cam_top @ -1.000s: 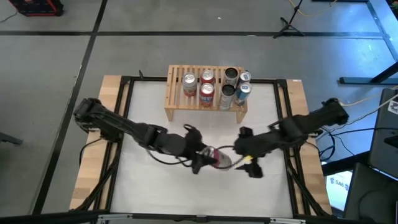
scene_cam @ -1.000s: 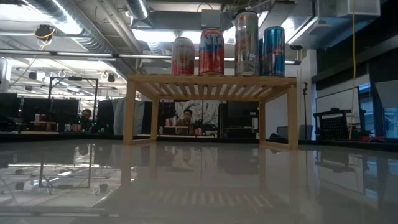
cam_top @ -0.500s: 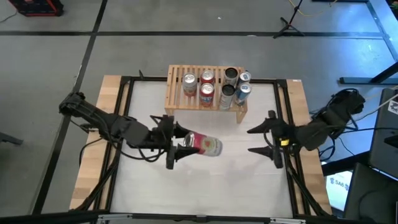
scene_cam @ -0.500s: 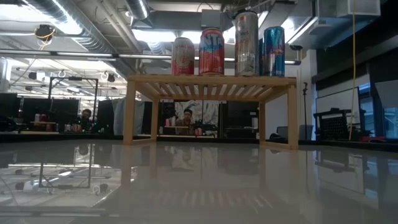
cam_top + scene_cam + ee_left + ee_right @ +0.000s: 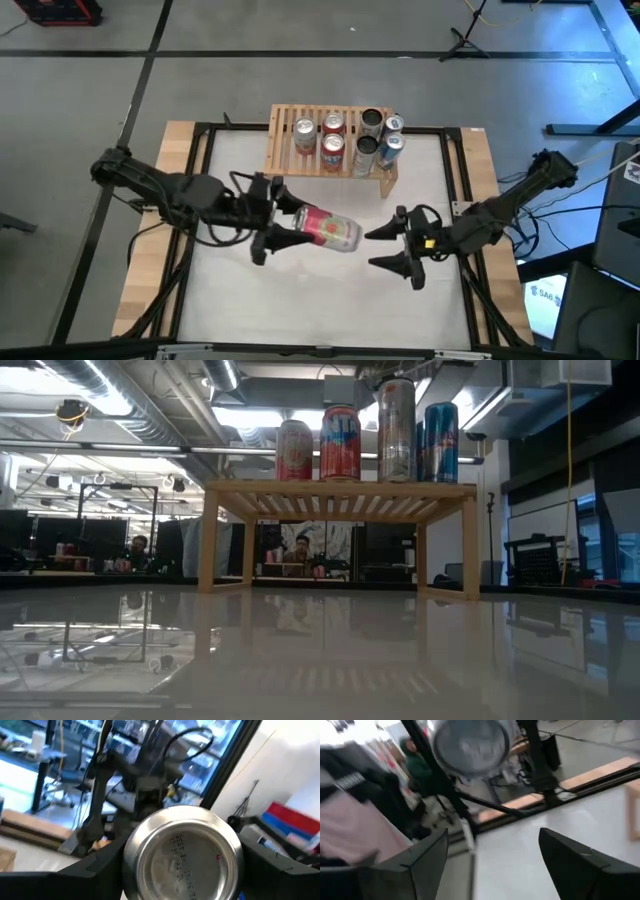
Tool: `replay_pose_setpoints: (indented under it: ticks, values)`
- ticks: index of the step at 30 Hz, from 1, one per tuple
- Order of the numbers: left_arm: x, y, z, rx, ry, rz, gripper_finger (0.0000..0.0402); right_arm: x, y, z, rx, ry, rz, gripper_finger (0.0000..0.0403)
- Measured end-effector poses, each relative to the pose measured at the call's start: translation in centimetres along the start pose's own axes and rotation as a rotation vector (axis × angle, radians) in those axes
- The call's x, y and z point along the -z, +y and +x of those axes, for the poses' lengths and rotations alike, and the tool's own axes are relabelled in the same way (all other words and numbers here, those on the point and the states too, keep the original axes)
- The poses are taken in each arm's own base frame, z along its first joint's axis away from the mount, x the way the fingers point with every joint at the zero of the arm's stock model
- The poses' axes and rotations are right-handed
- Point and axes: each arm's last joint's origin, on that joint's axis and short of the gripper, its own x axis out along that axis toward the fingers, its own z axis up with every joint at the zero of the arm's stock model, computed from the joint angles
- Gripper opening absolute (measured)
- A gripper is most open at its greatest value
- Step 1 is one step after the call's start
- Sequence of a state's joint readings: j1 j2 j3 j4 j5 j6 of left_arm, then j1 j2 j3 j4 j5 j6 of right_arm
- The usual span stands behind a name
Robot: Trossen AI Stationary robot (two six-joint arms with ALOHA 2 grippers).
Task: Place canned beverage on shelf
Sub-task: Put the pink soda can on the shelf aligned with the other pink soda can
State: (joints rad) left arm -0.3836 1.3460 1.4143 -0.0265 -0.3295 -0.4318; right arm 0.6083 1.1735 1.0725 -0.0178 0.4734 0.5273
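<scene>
High view: bench (image 5: 330,300), shelf (image 5: 330,142) at back w/ seven cans up top. Left gripper (image 5: 290,228) jaws clamped on red can (image 5: 327,229), lying sideways, mid-bench, above the surface. Right gripper (image 5: 388,247) jaws spread, empty, has swung back in toward the can's free end. Prob a handover or regrip coming; can not yet shelved.

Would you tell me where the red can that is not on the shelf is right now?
In the high view, the red can lies sideways in the left gripper above mid-table, in front of the shelf.
</scene>
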Motion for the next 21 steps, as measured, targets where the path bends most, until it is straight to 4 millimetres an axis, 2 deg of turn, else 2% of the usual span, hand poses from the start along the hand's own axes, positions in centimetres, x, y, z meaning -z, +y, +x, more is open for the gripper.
replay_pose_setpoints:
  ticks: [4, 12, 21]
  values:
    - [-0.9, -0.1, -0.6, 0.026, -0.041, -0.005, 0.0279, -0.1, 0.4, 0.7, -0.017, -0.030, 0.029, 0.0298]
    - [-1.7, -0.3, -1.1, 0.033, -0.096, -0.010, 0.0279, -1.6, 0.8, 2.2, 0.096, -0.308, -0.106, 0.0298]
    - [-1.7, -0.1, -1.0, -0.013, -0.109, 0.010, 0.0279, -2.1, 0.0, 3.6, 0.090, -0.382, -0.106, 0.0299]
